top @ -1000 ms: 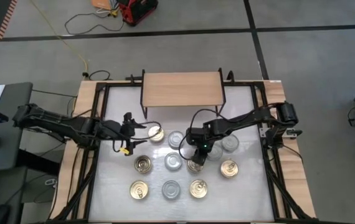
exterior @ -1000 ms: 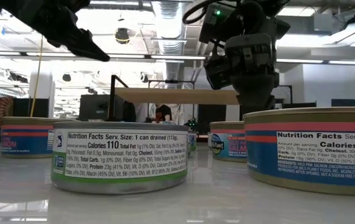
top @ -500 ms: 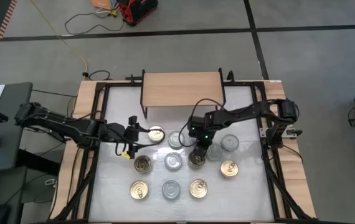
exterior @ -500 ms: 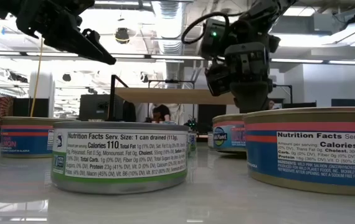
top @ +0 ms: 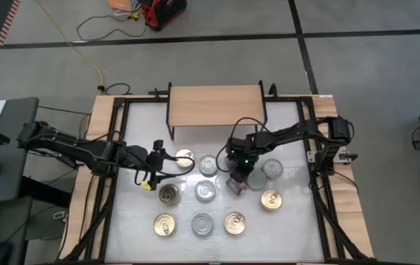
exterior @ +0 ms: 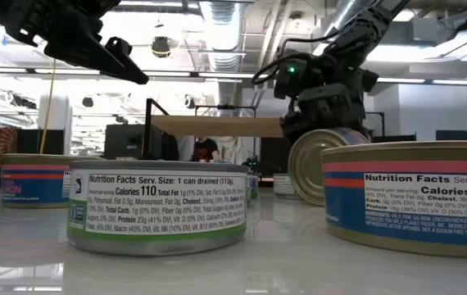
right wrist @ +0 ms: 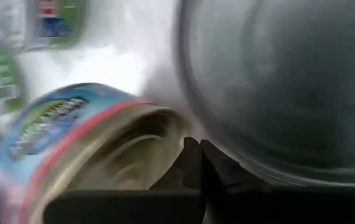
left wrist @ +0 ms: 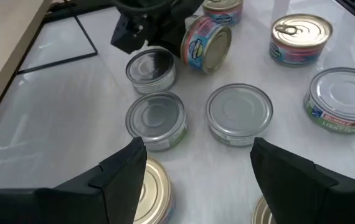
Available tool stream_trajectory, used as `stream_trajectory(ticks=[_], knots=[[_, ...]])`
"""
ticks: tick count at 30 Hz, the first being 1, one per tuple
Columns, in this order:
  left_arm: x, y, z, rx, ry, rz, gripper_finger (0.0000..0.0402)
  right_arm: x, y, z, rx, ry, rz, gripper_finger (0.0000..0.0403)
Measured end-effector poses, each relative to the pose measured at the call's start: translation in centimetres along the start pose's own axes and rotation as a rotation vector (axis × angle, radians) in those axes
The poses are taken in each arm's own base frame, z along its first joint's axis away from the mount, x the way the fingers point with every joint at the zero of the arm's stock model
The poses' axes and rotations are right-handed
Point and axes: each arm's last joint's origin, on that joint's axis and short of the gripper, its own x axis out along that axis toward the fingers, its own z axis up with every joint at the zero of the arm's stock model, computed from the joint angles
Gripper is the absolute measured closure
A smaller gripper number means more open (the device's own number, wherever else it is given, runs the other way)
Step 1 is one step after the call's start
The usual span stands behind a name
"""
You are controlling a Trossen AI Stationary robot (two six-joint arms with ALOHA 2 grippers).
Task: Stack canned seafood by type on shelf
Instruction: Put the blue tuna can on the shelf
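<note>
Right gripper (top: 237, 177), jaws clenched with nothing between them, has a tin (exterior: 325, 166) tipped on edge beside it, probably a slipped grab. Left gripper (left wrist: 193, 168) hovers released nearby, shelf (top: 214, 104) unfilled.

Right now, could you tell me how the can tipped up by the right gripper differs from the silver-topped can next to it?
The tipped can stands on its edge, side label showing blue and pink; the silver-topped can sits flat, lid up. The tipped can touches the shut right gripper; the silver-topped can sits free beside it. The tipped can's end looks gold in the low view; the other's lid is silver. Both are short round tins.
</note>
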Motion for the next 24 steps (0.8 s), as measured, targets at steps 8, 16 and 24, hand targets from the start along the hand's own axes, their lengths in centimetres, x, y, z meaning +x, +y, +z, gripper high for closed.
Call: stream_trajectory(ticks=[8,16,24], knots=[[0.0,0.0,0.0,-0.012,0.002,0.013,0.0124,-0.3,-0.2,-0.1,0.013,-0.022,-0.062,0.0289],[0.0,0.1,0.0,-0.018,0.003,0.028,0.0124,-4.3,0.7,-1.2,0.02,-0.114,-0.119,0.019],[0.0,0.5,0.0,-0.038,0.008,0.176,0.0124,-8.2,5.8,-3.6,-0.061,-0.221,-0.209,0.014]])
